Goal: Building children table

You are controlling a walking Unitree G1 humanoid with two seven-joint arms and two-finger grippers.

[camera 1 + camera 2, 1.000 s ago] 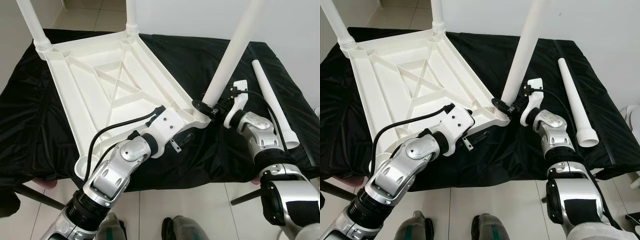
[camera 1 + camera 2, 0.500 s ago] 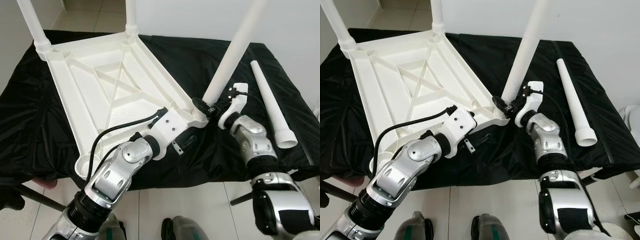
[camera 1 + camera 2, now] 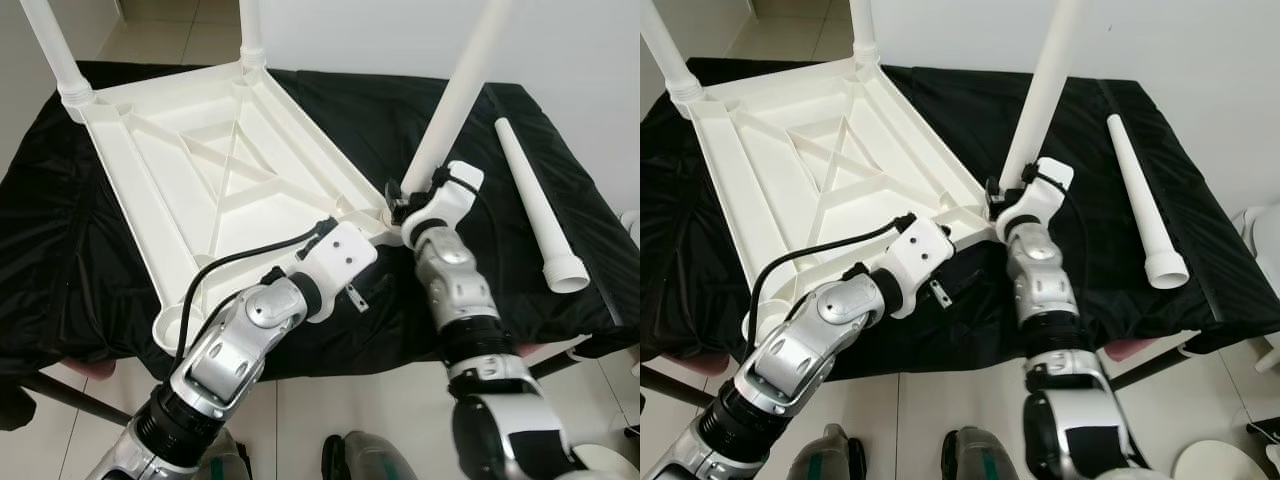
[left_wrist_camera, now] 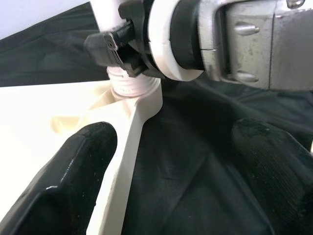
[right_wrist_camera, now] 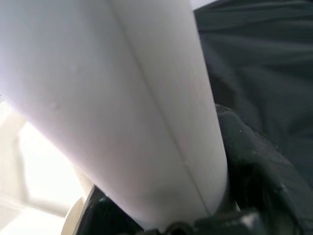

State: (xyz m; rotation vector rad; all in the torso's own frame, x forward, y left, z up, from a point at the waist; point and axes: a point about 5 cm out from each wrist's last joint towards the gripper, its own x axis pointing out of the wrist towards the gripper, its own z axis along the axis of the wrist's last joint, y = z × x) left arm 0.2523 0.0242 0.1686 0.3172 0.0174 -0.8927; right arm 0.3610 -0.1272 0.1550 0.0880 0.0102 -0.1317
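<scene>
A white plastic tabletop (image 3: 200,180) lies upside down on a black cloth (image 3: 60,250). Two white legs (image 3: 50,50) (image 3: 250,30) stand in its far corners. A third leg (image 3: 455,100) rises tilted from the near right corner socket (image 4: 132,88). My right gripper (image 3: 398,200) is shut on this leg just above the socket; one black finger (image 5: 254,166) presses against it. My left gripper (image 4: 171,171) is open just before that corner, one finger (image 4: 73,181) over the tabletop, the other over the cloth. A loose leg (image 3: 535,205) lies on the cloth at the right.
The cloth-covered table ends close in front of me, with tiled floor (image 3: 350,400) and my feet below. A white wall (image 3: 580,40) stands behind the table. A white object (image 3: 1260,230) stands on the floor at the far right.
My right forearm has swung left and turned around the leg's base while its gripper stays on the leg. The left arm has barely moved. The camera shifted slightly.
</scene>
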